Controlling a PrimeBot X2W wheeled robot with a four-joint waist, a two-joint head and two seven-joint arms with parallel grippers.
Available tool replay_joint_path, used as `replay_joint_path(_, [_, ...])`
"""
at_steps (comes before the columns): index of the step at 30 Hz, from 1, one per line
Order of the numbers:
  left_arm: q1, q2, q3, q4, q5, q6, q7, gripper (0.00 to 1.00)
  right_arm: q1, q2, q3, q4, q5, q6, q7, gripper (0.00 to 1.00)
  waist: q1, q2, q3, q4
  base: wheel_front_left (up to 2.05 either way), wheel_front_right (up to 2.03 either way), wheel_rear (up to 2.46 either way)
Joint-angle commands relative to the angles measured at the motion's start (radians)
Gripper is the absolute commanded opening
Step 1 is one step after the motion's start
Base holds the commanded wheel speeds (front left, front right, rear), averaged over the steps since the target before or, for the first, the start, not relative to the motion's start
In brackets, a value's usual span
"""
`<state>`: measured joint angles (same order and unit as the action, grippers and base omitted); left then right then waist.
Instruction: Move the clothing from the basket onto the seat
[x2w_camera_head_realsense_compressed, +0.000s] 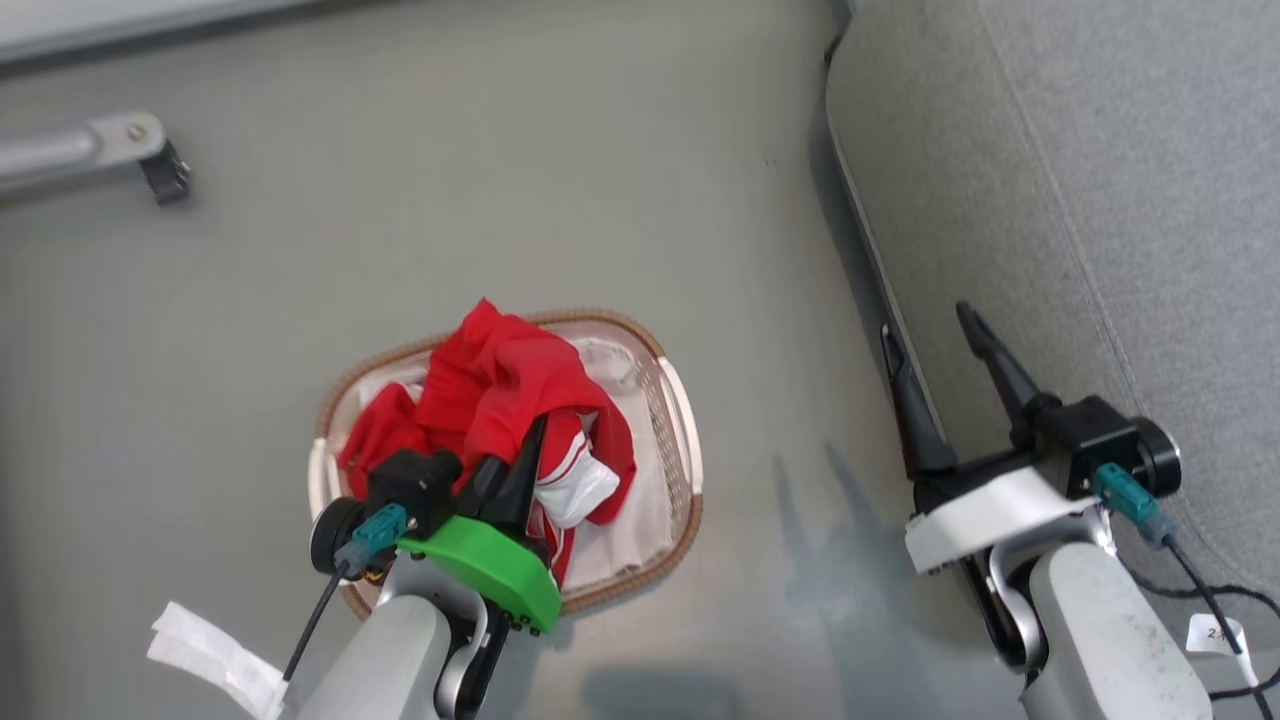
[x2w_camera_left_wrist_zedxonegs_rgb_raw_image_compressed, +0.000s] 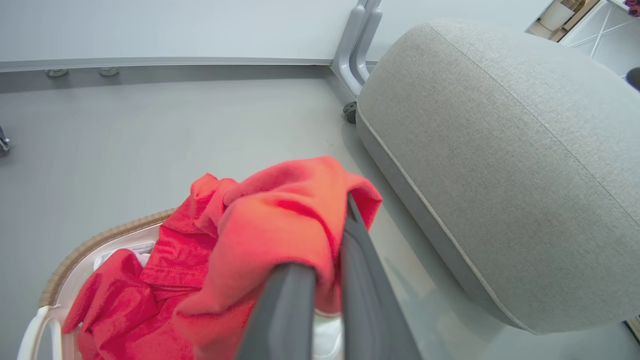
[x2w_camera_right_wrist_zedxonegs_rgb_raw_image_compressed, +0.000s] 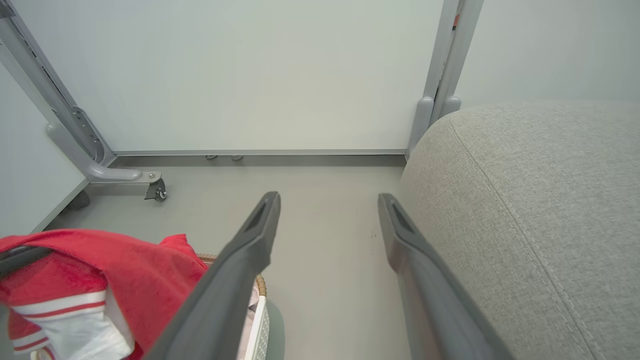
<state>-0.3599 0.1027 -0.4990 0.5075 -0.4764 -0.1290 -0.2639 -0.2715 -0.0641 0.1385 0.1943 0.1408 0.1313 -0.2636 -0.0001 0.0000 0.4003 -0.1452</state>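
The clothing is a heap of bright red fabric with white striped trim, bulging up out of the basket, an oval cream basket with a brown woven rim on the floor. My left gripper is shut on a fold of the clothing, which drapes over both fingers above the basket. The seat, a large light grey cushion, fills the right side; it also looms at right as the seat. My right gripper hangs open beside the seat's edge, empty, fingers wide apart. Clothing shows at lower left there.
A white liner sheet lies inside the basket under the red fabric. A grey metal frame leg with a caster stands at upper left on the grey floor. A black cable and paper tag trail from my right arm.
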Motion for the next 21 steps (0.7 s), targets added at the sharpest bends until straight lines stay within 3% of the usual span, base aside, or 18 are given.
replay_joint_path(1, [0.032, -0.002, 0.006, -0.019, 0.020, -0.002, -0.001, 0.00, 0.031, -0.008, 0.004, 0.008, 0.005, -0.001, -0.002, 1.00, 0.0001, 0.0000, -0.154, 0.069, 0.00, 0.00, 0.00])
replay_joint_path(9, [0.076, 0.023, 0.041, -0.151, 0.067, -0.003, -0.001, 0.00, 0.100, 0.002, 0.020, 0.032, 0.004, -0.001, -0.002, 1.00, 0.0001, 0.0000, -0.275, 0.103, 0.00, 0.00, 0.00])
replay_joint_path(21, [0.010, 0.049, 0.037, -0.314, 0.068, -0.002, -0.001, 0.00, 0.174, 0.010, 0.039, 0.052, 0.010, -0.001, -0.002, 1.00, 0.0001, 0.0000, -0.382, 0.113, 0.00, 0.00, 0.00])
